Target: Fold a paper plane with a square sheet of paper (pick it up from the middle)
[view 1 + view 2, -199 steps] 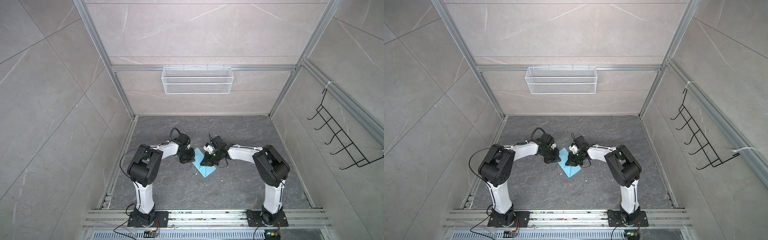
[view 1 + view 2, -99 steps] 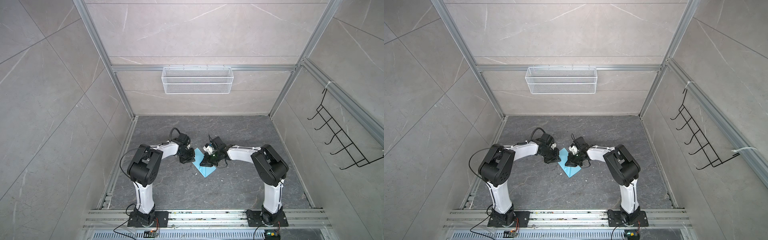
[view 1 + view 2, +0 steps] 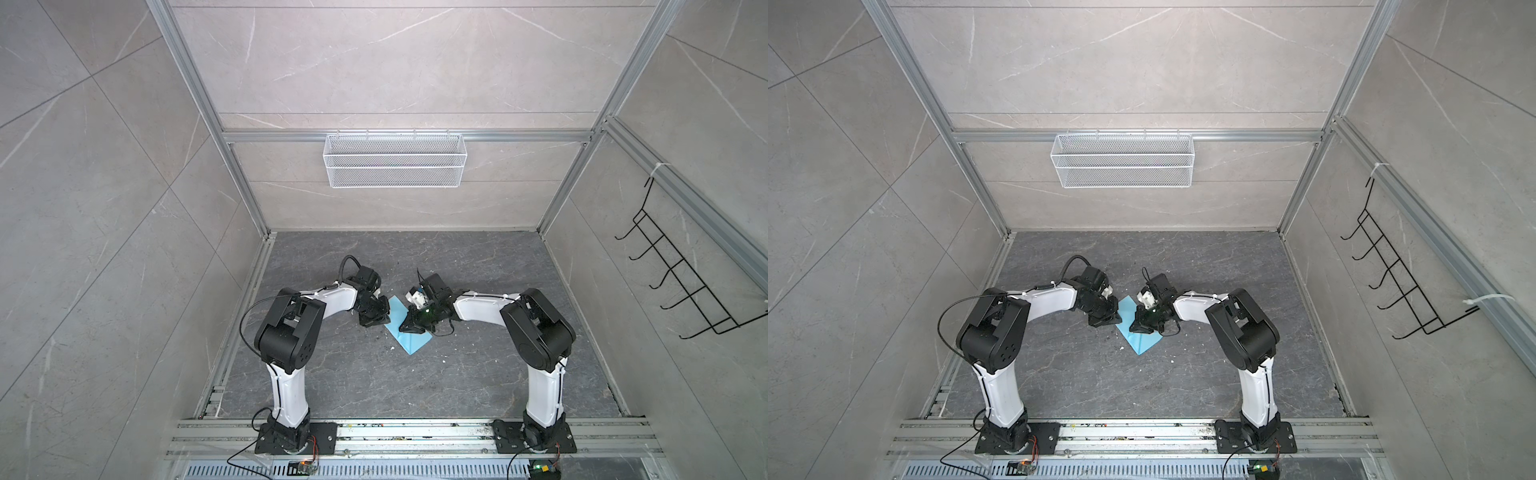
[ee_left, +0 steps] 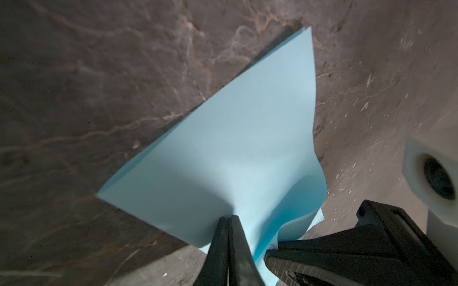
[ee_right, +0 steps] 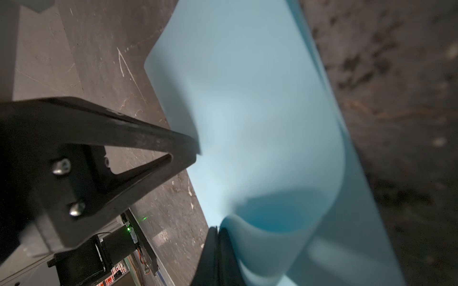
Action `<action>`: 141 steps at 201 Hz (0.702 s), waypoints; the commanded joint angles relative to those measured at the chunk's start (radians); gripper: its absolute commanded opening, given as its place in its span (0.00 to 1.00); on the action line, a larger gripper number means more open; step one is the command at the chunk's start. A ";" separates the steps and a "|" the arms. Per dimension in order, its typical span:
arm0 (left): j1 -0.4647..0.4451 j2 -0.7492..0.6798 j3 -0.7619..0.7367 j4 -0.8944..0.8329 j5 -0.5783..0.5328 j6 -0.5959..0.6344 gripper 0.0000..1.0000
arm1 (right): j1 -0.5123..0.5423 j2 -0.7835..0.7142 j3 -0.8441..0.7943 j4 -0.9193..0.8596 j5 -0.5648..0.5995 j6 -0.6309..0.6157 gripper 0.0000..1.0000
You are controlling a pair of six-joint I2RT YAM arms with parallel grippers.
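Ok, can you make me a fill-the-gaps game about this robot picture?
The paper is light ____. It is touched by ____ grippers, the left gripper and the right gripper. The wire basket on the back wall is coloured ____.
Missing words: blue, two, white.

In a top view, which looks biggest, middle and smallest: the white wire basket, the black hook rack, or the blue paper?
1. black hook rack: spreads widest, but it is thin wire, maybe nearer the camera, so first place is unsure.
2. white wire basket: nearly as wide.
3. blue paper: clearly smallest.
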 commanded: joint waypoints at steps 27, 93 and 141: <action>0.000 0.028 -0.012 -0.043 -0.021 0.018 0.08 | 0.006 0.031 -0.017 0.019 -0.014 0.012 0.02; -0.001 0.030 -0.013 -0.043 -0.019 0.019 0.08 | 0.007 0.038 -0.018 0.025 -0.023 0.008 0.02; 0.000 0.034 -0.014 -0.044 -0.019 0.018 0.08 | 0.007 0.044 -0.017 0.037 -0.030 0.008 0.02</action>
